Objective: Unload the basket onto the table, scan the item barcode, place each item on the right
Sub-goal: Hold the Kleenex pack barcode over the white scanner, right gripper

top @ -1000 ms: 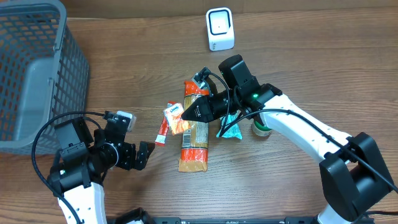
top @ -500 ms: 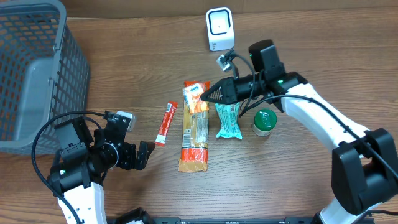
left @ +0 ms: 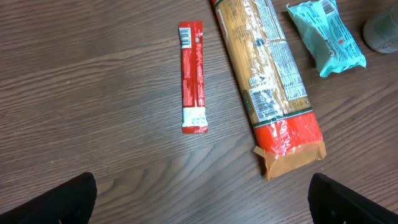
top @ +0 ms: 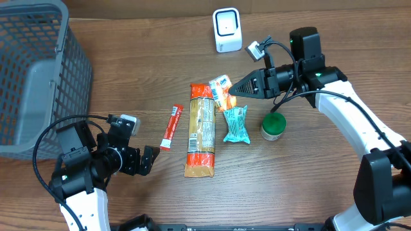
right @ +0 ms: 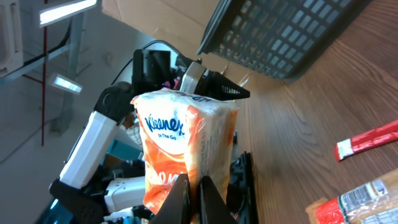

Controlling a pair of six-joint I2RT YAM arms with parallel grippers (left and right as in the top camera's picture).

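Since a second ago the right gripper point(top: 235, 90) has carried the tissue pack point(top: 220, 88) away from the spaghetti packet point(top: 201, 131) toward the upper middle of the overhead frame, and the left arm has not shifted. Overhead, the right gripper is clamped on the pack, which sticks out to the left of the fingers. The white scanner point(top: 227, 30) stands near it, straight up the frame and slightly right. The right arm is plainly the nearer one. The left gripper point(top: 146, 159) sits spread wide and empty, well apart at the lower left of the surface point(top: 128, 51). From the left wrist, only resting goods show: a red stick packet point(left: 191, 85), the spaghetti packet, a teal pouch point(left: 326, 34) and the edge of a jar point(left: 382, 28). Neither pack nor scanner is in this frame. From the right wrist, the pack fills the centre, standing lengthwise out of the closed fingers point(right: 179, 199), its printed brand face toward the lens. No barcode shows, so I cannot tell which face carries it. My judgement is that the coming move depends on swinging the pack's long axis round until its coded face points up the overhead frame at the scanner's window.
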